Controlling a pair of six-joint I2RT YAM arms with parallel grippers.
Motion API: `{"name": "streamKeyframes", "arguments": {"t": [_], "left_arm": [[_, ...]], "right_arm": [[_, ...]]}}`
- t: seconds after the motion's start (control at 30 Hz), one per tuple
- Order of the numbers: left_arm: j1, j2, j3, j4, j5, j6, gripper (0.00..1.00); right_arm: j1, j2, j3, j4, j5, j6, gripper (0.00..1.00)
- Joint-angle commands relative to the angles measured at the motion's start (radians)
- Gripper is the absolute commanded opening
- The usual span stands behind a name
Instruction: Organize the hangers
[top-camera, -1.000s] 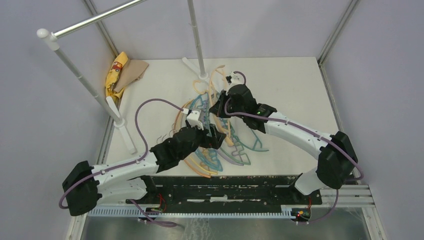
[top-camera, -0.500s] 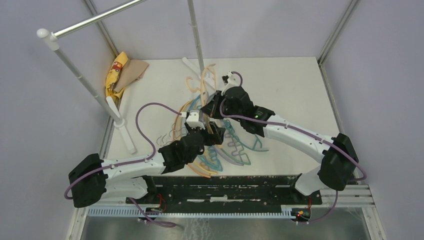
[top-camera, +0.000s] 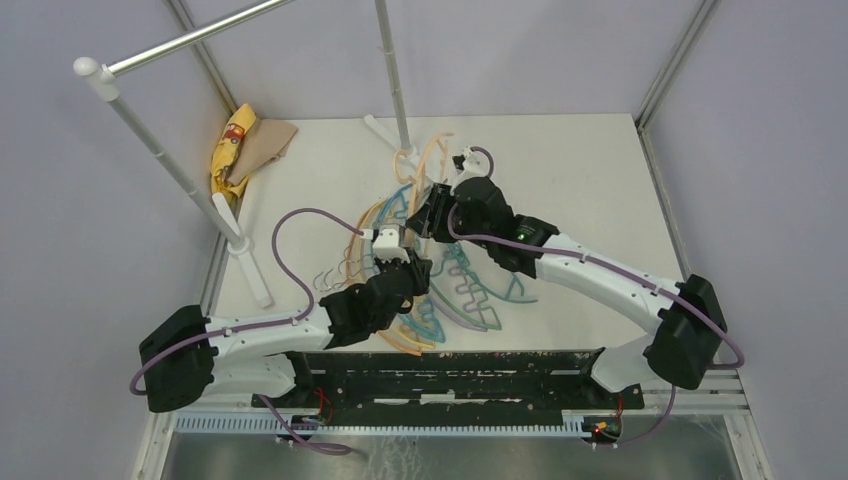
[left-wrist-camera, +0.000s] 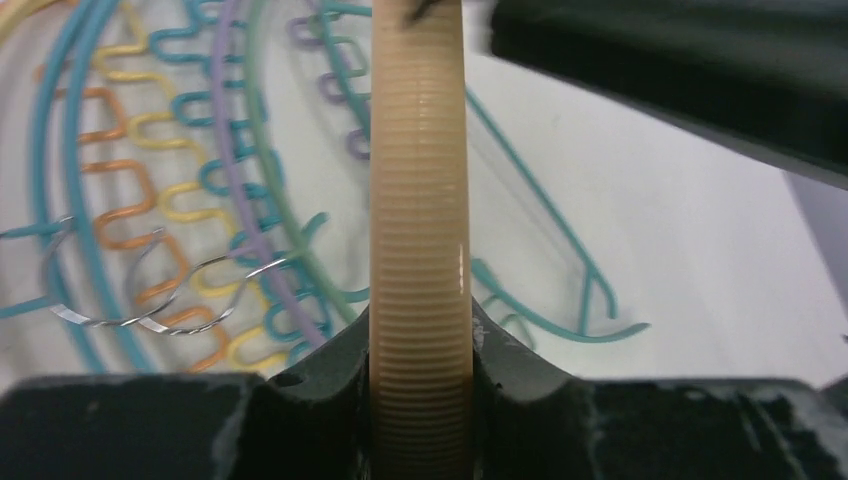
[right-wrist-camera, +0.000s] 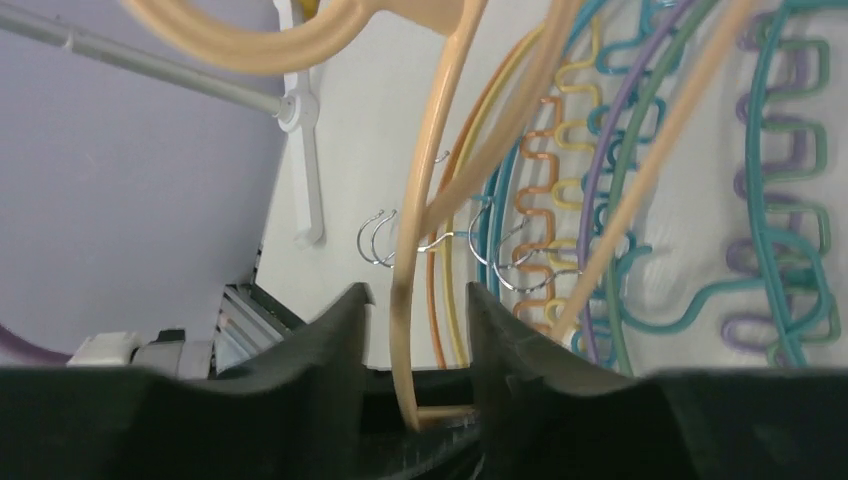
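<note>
Where the upright rack pole (top-camera: 392, 70) meets the table (top-camera: 590, 170), a peach hanger (top-camera: 432, 152) curls up just beside the pole's foot, held above the others; the left gripper (left-wrist-camera: 420, 335) is clamped on its broad ribbed bar, with a finger pressed against each side of the bar in the left wrist view; the right gripper (right-wrist-camera: 415, 300) straddles a thinner strand of the same hanger, its fingers standing apart with a gap on either side of the strand, so it grips nothing; both grippers sit on the arm-base side of the pole, the right one nearer to it and the left one farther off. The other hangers (top-camera: 470, 290) lie flat on the table in a tangled pile, reaching from near the pole's foot toward the arm bases; teal, blue, green, purple, orange and yellow bars overlap, and their wavy notched runs cross one another; their metal hooks (left-wrist-camera: 150, 318) bunch together at one edge of the pile, away from the pole; a yellow and tan cloth (top-camera: 240, 140) lies well apart from the pole, off to its side at the table's edge.
</note>
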Motion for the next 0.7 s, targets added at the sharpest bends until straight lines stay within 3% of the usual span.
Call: {"name": "streamKeyframes", "arguments": {"t": [0.0, 0.1, 0.27, 0.47, 0.67], "left_arm": [[0.014, -0.05, 0.027, -0.185, -0.185, -0.109, 0.03], [0.013, -0.105, 0.02, -0.267, -0.255, -0.158, 0.03], [0.012, -0.174, 0.077, -0.478, -0.389, -0.219, 0.03], [0.012, -0.174, 0.279, -0.801, -0.558, -0.294, 0.03], [0.024, -0.103, 0.484, -0.858, -0.691, -0.178, 0.03]], "right_arm": [[0.001, -0.121, 0.031, -0.128, 0.099, -0.062, 0.62], [0.001, -0.185, 0.012, -0.212, 0.19, -0.096, 0.84], [0.001, -0.29, -0.008, -0.345, 0.349, -0.161, 0.89], [-0.001, -0.358, -0.002, -0.476, 0.456, -0.221, 0.89], [-0.007, -0.347, 0.027, -0.503, 0.454, -0.257, 0.89]]}}
